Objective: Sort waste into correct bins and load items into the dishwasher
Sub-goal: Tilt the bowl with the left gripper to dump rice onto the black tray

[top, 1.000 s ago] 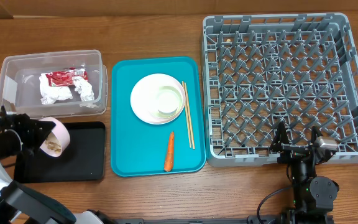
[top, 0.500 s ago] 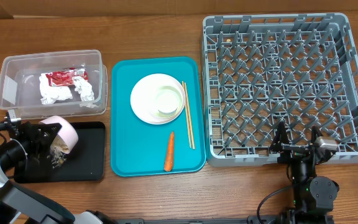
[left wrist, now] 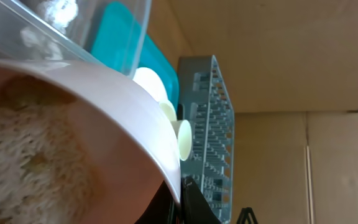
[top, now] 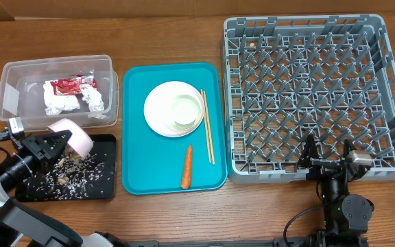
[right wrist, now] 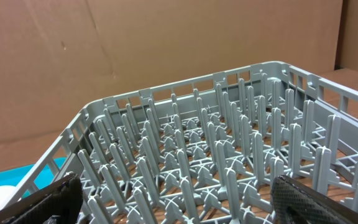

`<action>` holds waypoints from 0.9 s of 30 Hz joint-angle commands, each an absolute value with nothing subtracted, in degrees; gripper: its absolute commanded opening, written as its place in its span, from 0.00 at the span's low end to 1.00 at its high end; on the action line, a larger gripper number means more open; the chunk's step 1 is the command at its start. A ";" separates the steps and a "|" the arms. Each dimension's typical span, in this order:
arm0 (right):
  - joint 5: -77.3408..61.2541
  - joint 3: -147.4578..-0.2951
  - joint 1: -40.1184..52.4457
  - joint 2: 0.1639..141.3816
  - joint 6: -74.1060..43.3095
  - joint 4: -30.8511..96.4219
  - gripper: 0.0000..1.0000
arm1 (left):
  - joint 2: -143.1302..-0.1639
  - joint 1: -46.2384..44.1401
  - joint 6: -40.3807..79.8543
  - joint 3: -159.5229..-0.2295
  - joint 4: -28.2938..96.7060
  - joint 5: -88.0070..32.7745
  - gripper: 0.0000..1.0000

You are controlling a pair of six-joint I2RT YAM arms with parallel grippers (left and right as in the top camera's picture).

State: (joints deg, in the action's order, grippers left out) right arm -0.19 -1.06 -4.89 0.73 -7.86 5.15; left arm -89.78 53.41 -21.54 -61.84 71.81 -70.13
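One white plate (top: 74, 134), one carrot (top: 187, 167), two chopsticks (top: 207, 127).

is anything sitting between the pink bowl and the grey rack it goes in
Yes: the teal tray lies between pink bowl and grey rack, carrying a white plate, chopsticks and a carrot. All low; a lifted carry likely clears them.

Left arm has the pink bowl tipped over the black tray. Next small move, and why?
Probably tilt the pink bowl a little steeper in the left gripper. Rice lies scattered on the black tray, but the left wrist view shows more clumped inside the bowl, so it isn't empty.
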 commanded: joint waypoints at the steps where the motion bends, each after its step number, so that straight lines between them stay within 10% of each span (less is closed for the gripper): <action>1: -0.56 -0.45 -5.10 0.16 -7.64 4.82 1.00 | -88.38 54.85 -28.23 -61.52 74.39 -74.72 0.04; 27: -0.56 -0.45 -5.10 0.16 -7.64 4.80 1.00 | -88.38 59.35 -43.79 -61.52 88.88 -77.82 0.04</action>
